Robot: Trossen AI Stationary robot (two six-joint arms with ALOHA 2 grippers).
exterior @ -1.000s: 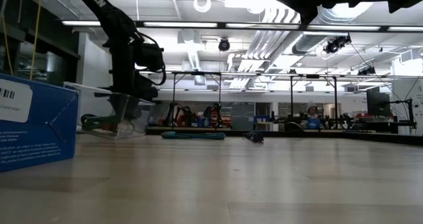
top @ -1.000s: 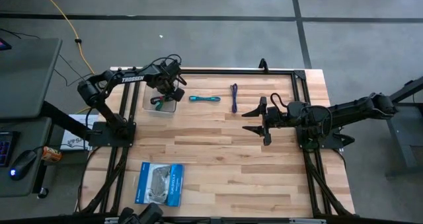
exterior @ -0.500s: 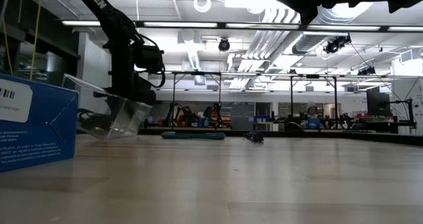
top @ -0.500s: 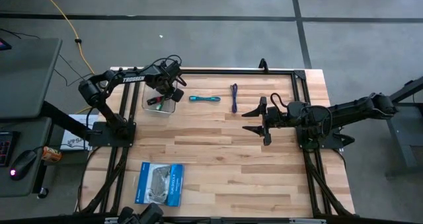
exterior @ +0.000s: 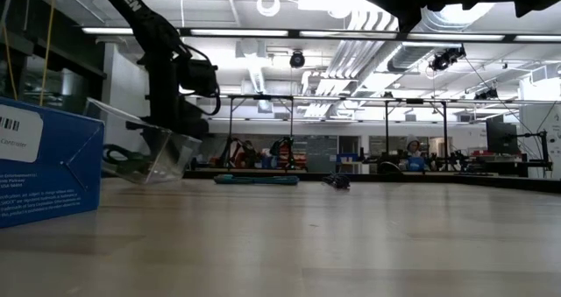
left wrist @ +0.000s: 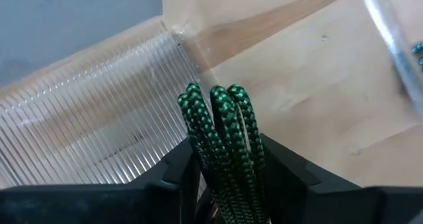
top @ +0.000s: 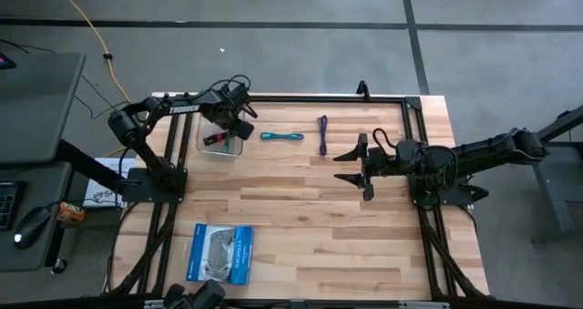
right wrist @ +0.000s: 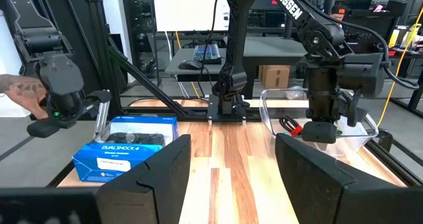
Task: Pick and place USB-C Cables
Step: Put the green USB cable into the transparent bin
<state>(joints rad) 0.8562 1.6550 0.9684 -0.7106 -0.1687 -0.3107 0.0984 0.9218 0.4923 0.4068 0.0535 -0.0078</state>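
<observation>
Left pincer (top: 231, 127) over clear plastic bin (top: 208, 148) far-left on desk (top: 301, 218), green braided cable bundle (left wrist: 225, 141) between its loosening fingers. Light, floppy, grippy braid; grab mid-coil. Right pincer (top: 351, 165) spread, idle.

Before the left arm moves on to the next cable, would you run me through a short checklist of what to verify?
1. Green cable inside the clear bin: ok, it hangs over the bin's ribbed wall.
2. Green cable released: not ok, it sits between the left gripper's fingers.
3. Bin flat on the table: not ok, it looks tilted in the low view.
4. Teal cable free to pick: ok.
5. Purple cable free to pick: ok.
6. Right gripper clear of both: ok, open, waiting.
</observation>
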